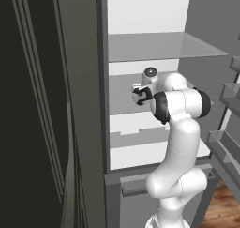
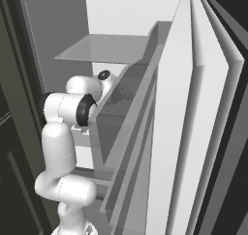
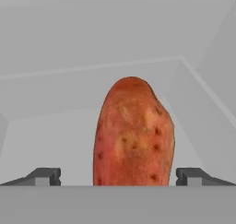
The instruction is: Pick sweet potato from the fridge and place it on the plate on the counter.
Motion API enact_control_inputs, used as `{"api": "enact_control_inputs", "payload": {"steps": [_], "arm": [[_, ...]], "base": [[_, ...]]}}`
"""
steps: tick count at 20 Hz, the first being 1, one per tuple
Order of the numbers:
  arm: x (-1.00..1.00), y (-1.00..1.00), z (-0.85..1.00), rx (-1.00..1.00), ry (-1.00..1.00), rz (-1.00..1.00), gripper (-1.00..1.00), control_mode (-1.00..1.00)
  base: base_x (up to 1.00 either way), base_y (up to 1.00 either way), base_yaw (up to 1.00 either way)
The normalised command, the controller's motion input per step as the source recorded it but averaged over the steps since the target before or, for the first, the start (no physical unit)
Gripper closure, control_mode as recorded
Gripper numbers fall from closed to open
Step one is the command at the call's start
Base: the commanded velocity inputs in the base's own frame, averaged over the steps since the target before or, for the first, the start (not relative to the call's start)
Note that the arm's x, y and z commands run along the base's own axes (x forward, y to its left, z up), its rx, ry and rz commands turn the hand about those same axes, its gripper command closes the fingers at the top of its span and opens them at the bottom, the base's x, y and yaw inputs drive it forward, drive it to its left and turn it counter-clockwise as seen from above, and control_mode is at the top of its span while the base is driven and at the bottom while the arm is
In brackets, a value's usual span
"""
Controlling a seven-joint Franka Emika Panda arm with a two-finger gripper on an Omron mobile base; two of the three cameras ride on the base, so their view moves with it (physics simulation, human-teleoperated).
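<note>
In the hand view the sweet potato [image 3: 133, 133] stands in the centre of the frame, its orange-red, dark-speckled body running from the bottom band up past the middle, long axis pointing away from the camera. It lies on a pale grey shelf [image 3: 46, 140] inside the fridge [image 1: 140, 16]. The jaws [image 3: 117, 177] are wide open, one dark tip at lower left and one at lower right, each apart from the tuber's sides, with the tuber between them. In the left base view the arm [image 1: 180, 128] rises from the bottom right and reaches into the middle of the fridge interior, below a translucent shelf. In the right base view door bins [image 2: 131, 127] cross the centre.
</note>
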Motion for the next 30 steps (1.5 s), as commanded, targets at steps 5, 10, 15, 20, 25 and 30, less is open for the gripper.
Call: {"api": "enact_control_inputs", "payload": {"steps": [5, 10, 15, 20, 25, 30], "arm": [[0.00, 0.00, 0.00, 0.00, 0.00, 0.00, -1.00, -1.00], [0.00, 0.00, 0.00, 0.00, 0.00, 0.00, -1.00, -1.00], [0.00, 0.00, 0.00, 0.00, 0.00, 0.00, 1.00, -1.00], [0.00, 0.00, 0.00, 0.00, 0.00, 0.00, 1.00, -1.00], [0.00, 0.00, 0.00, 0.00, 0.00, 0.00, 1.00, -1.00], [0.00, 0.00, 0.00, 0.00, 0.00, 0.00, 1.00, -1.00]], "base": [[0.00, 0.00, 0.00], [0.00, 0.00, 0.00], [0.00, 0.00, 0.00], [0.00, 0.00, 0.00], [0.00, 0.00, 0.00], [0.00, 0.00, 0.00]]}}
